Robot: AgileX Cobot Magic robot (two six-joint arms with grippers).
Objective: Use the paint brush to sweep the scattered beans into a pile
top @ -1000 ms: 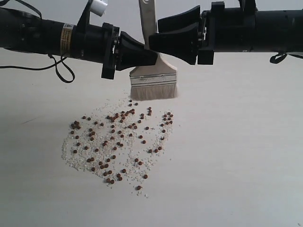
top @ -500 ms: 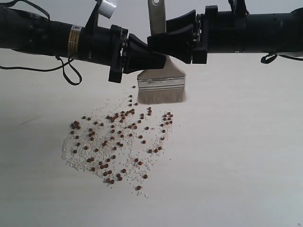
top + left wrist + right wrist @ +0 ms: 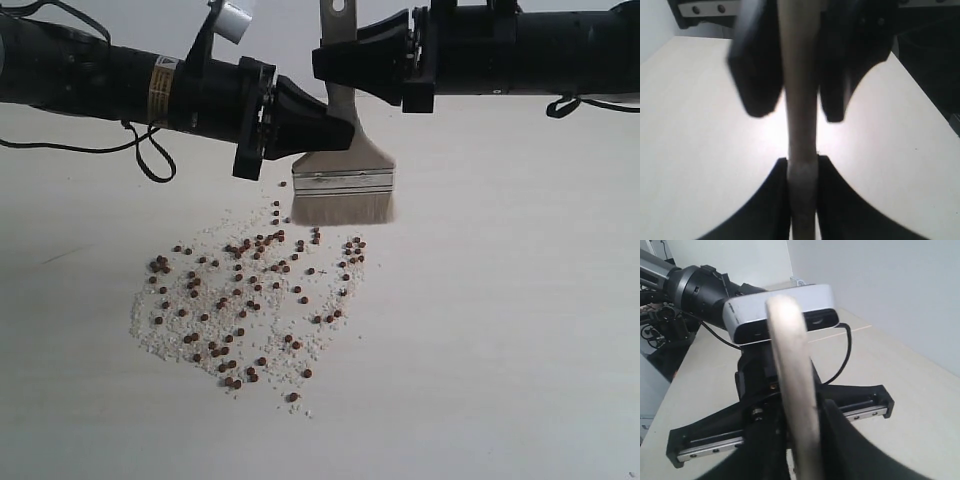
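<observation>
Exterior view: my right end effector [image 3: 345, 62], spread around the handle [image 3: 338, 25] a second ago, is now closing on the brush [image 3: 345, 160] high up. My left end effector [image 3: 322, 125] still pinches it lower, near the ferrule [image 3: 343, 182]. The bristles [image 3: 343, 208] hang well above the surface [image 3: 500, 350], with the beans [image 3: 250, 300] scattered at their 7 o'clock and no pile yet.

Left wrist view: both sets of jaws flank the handle closely.

Right wrist view: the handle runs between my fingers.

With the left grip on and the right still closing, I judge the handover nearly done; sweeping hasn't begun.
</observation>
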